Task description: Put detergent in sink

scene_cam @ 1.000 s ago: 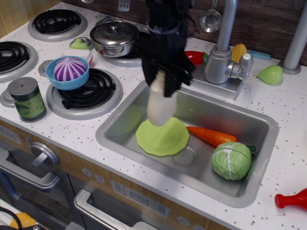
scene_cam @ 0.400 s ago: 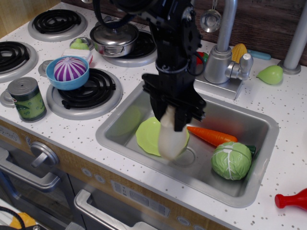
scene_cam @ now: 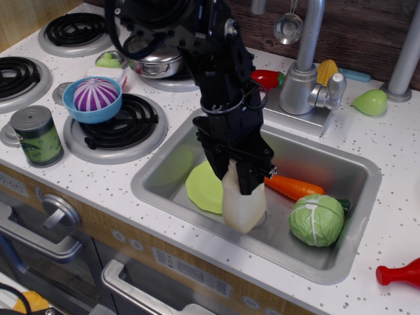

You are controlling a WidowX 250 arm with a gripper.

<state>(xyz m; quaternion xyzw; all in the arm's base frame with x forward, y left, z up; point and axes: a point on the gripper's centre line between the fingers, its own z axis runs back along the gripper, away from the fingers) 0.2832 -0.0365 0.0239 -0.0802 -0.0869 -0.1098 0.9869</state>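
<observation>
The detergent (scene_cam: 243, 207) is a cream-white plastic bottle. It stands upright inside the steel sink (scene_cam: 164, 169), near the front middle, partly over a green plate (scene_cam: 203, 186). My gripper (scene_cam: 237, 172) reaches straight down into the sink and is shut on the top of the detergent; its cap and handle are hidden by the fingers. The bottle's base looks to be at the sink floor or just above it.
In the sink lie an orange carrot (scene_cam: 295, 187) and a green cabbage (scene_cam: 317, 220) to the right. A tap (scene_cam: 305, 72) stands behind. A green-labelled can (scene_cam: 37, 136), a blue bowl (scene_cam: 96, 98) and a lidded pot (scene_cam: 155, 62) are on the stove at left.
My gripper has carried the detergent from the sink's back left down and to the right, lowering it to the sink floor beside the carrot.
</observation>
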